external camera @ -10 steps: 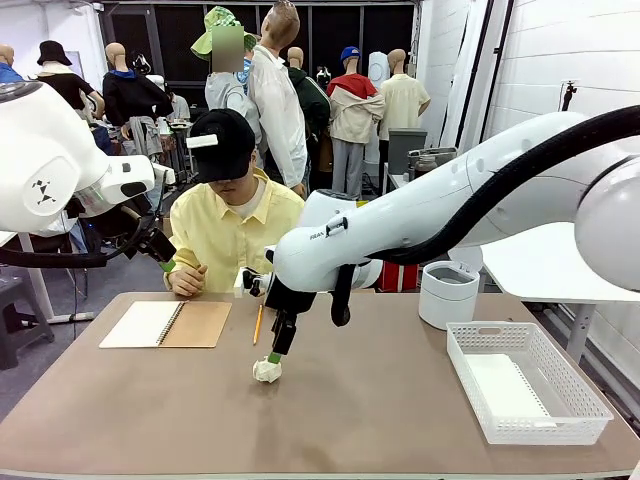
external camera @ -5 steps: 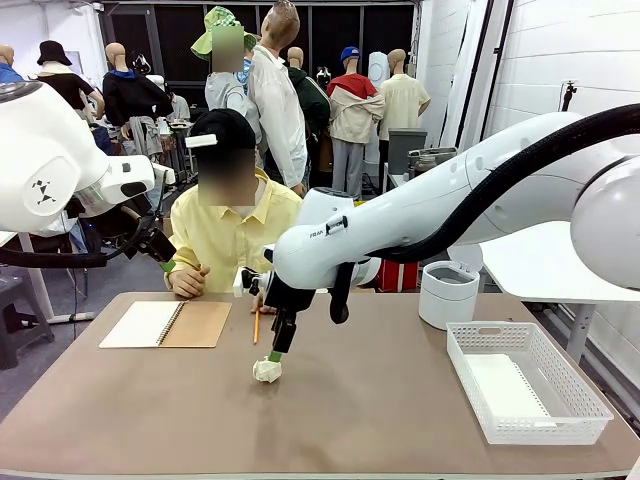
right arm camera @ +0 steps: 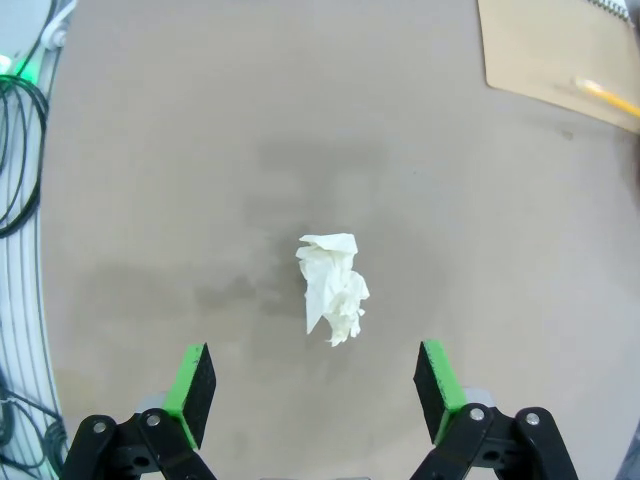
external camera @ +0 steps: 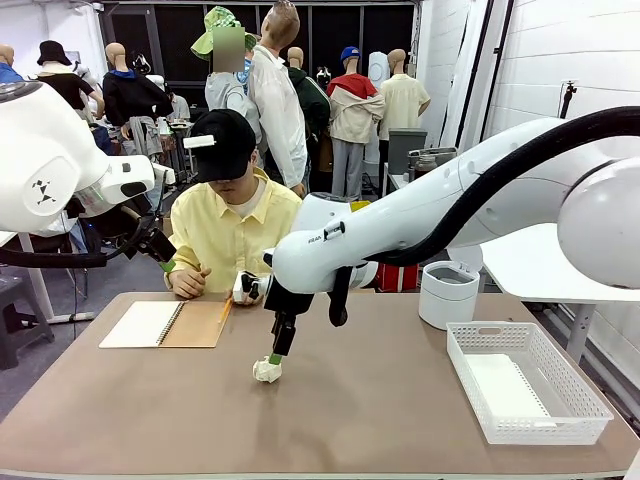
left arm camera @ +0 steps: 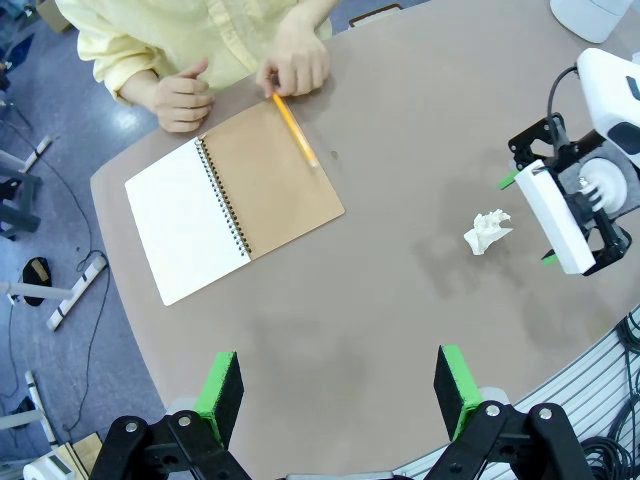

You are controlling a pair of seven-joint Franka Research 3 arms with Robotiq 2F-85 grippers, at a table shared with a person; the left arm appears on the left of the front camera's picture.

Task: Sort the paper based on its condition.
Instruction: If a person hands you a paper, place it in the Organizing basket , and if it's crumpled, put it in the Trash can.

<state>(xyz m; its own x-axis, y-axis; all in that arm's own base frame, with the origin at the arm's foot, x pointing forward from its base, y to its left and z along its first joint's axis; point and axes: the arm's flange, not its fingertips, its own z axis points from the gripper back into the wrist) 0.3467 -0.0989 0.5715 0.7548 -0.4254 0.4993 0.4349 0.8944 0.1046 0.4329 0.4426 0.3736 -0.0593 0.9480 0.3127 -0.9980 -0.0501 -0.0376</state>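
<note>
A crumpled ball of white paper (external camera: 266, 370) lies on the brown table (external camera: 380, 420) near its middle. My right gripper (external camera: 274, 356) hangs just above the ball, reaching in from the right. In the right wrist view the crumpled paper (right arm camera: 332, 285) sits ahead of my open right gripper (right arm camera: 316, 390), between the lines of its green pads (right arm camera: 195, 390) and untouched. A flat white sheet (external camera: 505, 385) lies in the white basket (external camera: 470, 345). My left gripper (left arm camera: 338, 392) is open and empty, held high over the table's left part; from there I see the paper ball (left arm camera: 487, 230) and the right gripper (left arm camera: 528, 220).
An open spiral notebook (external camera: 165, 323) with a brown cover lies at the far left. The person's hand (external camera: 245, 288) holds a yellow pencil (left arm camera: 295, 130) on it. A white round bin (external camera: 447, 293) stands behind the basket.
The person's hand has moved the pencil left, from the bare table onto the notebook's brown cover. My right gripper has barely shifted above the paper ball.
</note>
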